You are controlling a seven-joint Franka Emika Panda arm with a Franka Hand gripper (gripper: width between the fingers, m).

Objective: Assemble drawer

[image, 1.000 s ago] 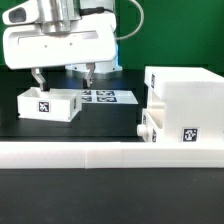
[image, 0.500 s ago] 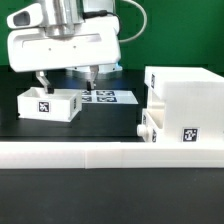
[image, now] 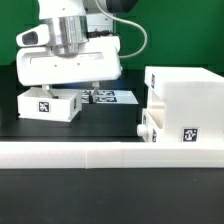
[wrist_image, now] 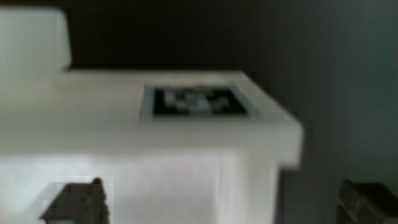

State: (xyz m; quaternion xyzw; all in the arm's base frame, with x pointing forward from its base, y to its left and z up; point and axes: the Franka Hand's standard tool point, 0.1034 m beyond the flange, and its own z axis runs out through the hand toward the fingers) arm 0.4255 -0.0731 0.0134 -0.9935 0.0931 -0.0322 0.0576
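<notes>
We see the gripper (image: 68, 90) low over a small open-topped white tray (image: 48, 104) at the exterior view's left. Its two fingers (wrist_image: 75, 200) are spread wide astride the tray's right wall and hold nothing, while the tall boxy casing (image: 185, 105) stands well apart at the exterior view's right. We judge the tray to be light, rigid, smooth plastic, probably slippery, and best pinched across its thin, straight side walls.

The Panda arm (image: 72, 22) came down in the upper left of the exterior view, its broad white wrist housing (image: 70, 62) level. The gripper (image: 69, 89) pointed straight down, jaws spread wide, its two dark fingers (wrist_image: 75, 200) well apart.
</notes>
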